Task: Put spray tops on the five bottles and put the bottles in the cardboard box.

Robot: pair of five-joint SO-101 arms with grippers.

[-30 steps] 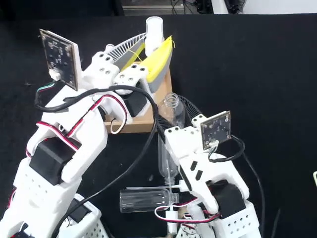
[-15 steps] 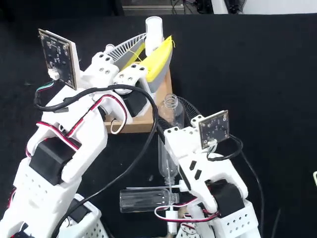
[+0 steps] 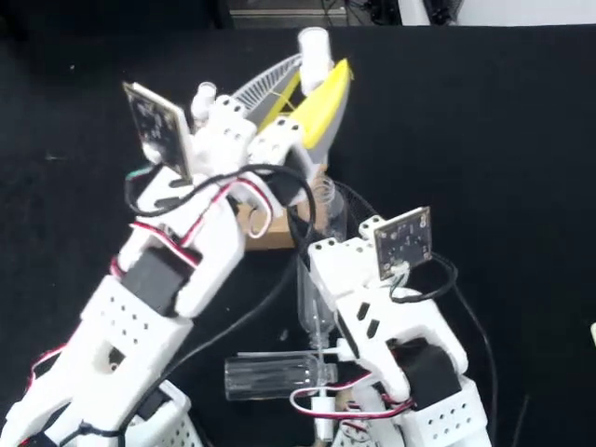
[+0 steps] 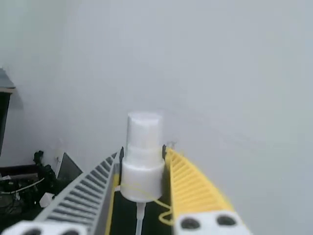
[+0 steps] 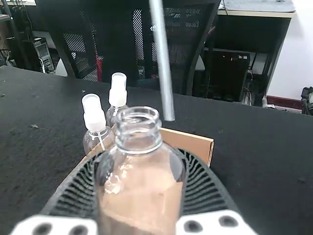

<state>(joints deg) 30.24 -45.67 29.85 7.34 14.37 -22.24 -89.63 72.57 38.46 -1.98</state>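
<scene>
My bench point(image 3: 484, 121) is plain black. Past its far edge I see a black mesh-backed chair point(image 5: 190, 44), a dark desk point(image 5: 254, 19) with a black case point(image 5: 227, 73) beneath it, a white wall point(image 5: 298, 54), and tangled cables point(image 4: 19, 188).

You can count four bottles for sure. A capped bottle point(image 5: 93, 139) and a second capped bottle point(image 5: 112, 112) stand in the one cardboard box point(image 5: 190, 139), left of centre in the right wrist view. One open bottle point(image 5: 139, 166) is at the lower centre there. One lying bottle point(image 3: 275, 375) is at the lower centre of the high view. Just above it, a clear shape point(image 3: 314, 303) may be a fifth; you cannot tell.

Spray tops number five: one on each capped bottle, plus one loose spray top point(image 4: 143, 156) mid-frame in the left wrist view and two more by the lying bottle.

There are two arms: the left arm point(image 3: 158, 289) and the right arm point(image 3: 391, 317).
</scene>
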